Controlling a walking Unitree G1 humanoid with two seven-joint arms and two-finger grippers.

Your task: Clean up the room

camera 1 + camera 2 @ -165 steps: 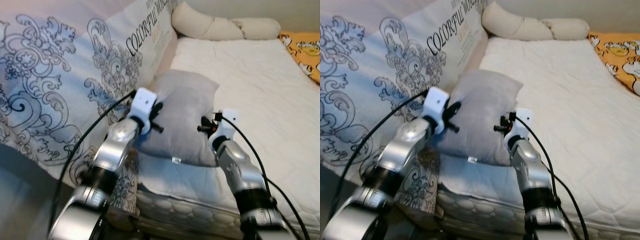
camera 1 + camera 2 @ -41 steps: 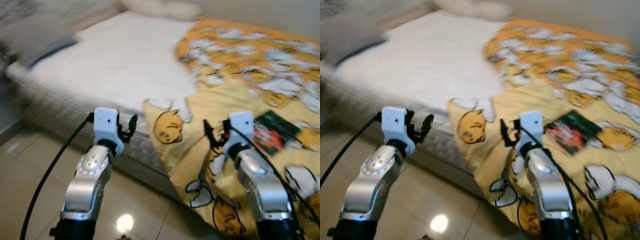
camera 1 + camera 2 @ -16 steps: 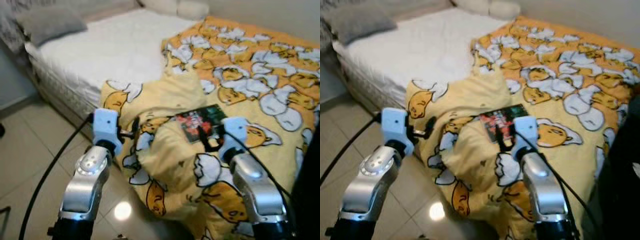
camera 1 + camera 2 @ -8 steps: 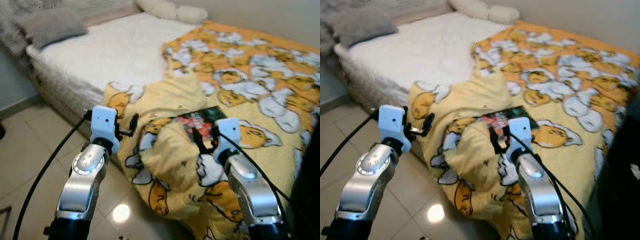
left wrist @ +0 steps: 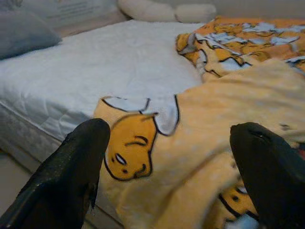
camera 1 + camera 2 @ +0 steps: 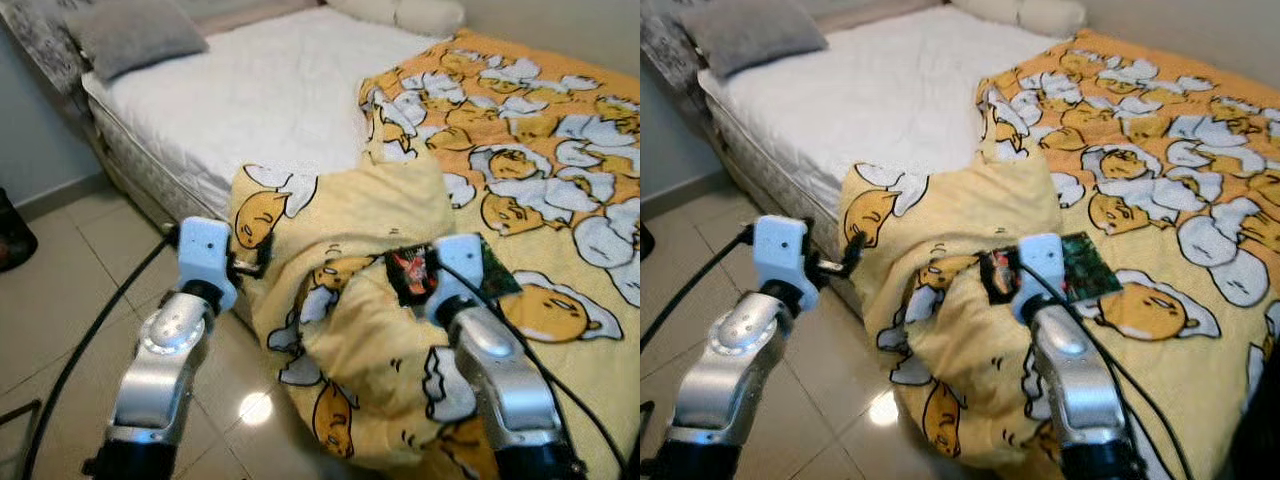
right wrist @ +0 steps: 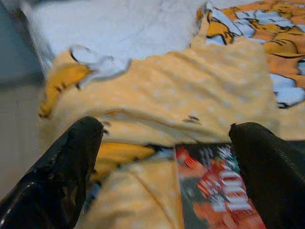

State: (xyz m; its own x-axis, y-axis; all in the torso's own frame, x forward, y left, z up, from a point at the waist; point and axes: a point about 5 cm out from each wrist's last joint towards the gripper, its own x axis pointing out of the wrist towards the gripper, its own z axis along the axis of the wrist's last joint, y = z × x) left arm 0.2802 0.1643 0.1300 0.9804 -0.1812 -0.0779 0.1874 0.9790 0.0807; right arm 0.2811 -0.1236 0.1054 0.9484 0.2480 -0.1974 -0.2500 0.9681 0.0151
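Observation:
A yellow blanket [image 6: 340, 210] printed with egg cartoons lies bunched at the side of the bed and hangs down to the floor. On it rests a book [image 6: 1080, 265] with a dark green and red cover. My right gripper [image 7: 164, 130] is open just above the book [image 7: 214, 191], its left finger over the blanket and its right finger over the book. Beside the bed's edge, my left gripper [image 5: 171, 131] is open too, held in the air just off the hanging blanket corner [image 5: 143, 138]. Neither holds anything.
The white mattress [image 6: 250, 90] is bare on its left half, with a grey pillow [image 6: 135, 35] at the far corner and a cream bolster [image 6: 400, 12] at the head. Tiled floor [image 6: 60, 300] lies on my left, with a dark object [image 6: 12, 235] by the wall.
The whole view has shifted as the camera moved. My right gripper now sits closer over the book. Both grippers stay open.

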